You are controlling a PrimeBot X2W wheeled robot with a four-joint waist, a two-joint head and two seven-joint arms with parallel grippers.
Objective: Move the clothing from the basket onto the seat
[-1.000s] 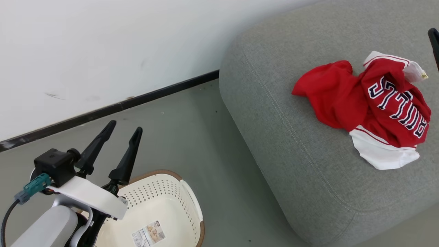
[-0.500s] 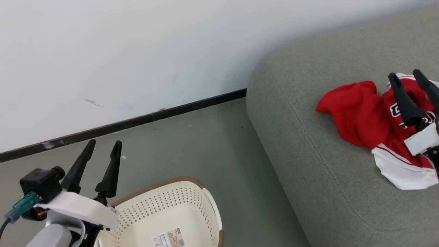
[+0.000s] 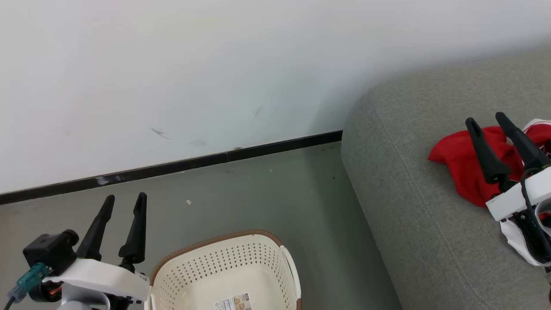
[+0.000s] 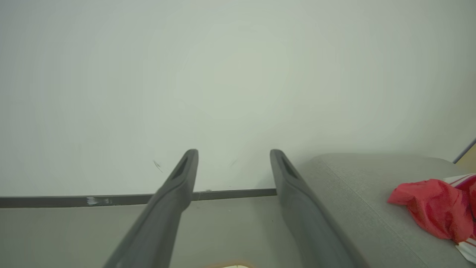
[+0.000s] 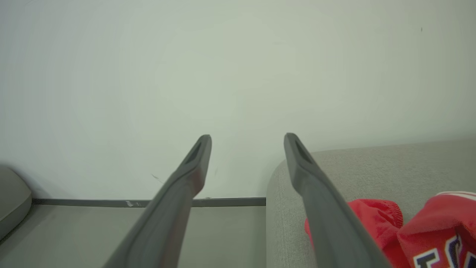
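Observation:
The red clothing [image 3: 462, 165] lies bunched on the grey seat [image 3: 409, 185] at the right, its white trim [image 3: 518, 243] partly behind my right arm. My right gripper [image 3: 486, 119] hovers open above it, holding nothing. The cream basket [image 3: 224, 269] with a brown rim stands on the floor at the bottom centre; only a label shows inside. My left gripper [image 3: 125, 198] is open and empty, just left of the basket. The clothing [image 4: 435, 210] and seat [image 4: 357, 193] show at the right of the left wrist view. The lettered jersey [image 5: 442, 238] shows in the right wrist view beside my open right gripper [image 5: 247, 139].
A white wall [image 3: 215, 64] with a dark baseboard [image 3: 172, 165] runs behind the grey floor [image 3: 258, 202]. The floor strip lies between the basket and the seat. A second grey rounded cushion edge [image 5: 11, 197] shows at the left of the right wrist view.
The head camera has tilted up and turned left, shifting the whole picture right and down. My right gripper has come into view over the clothing, open. The clothing lies as before.

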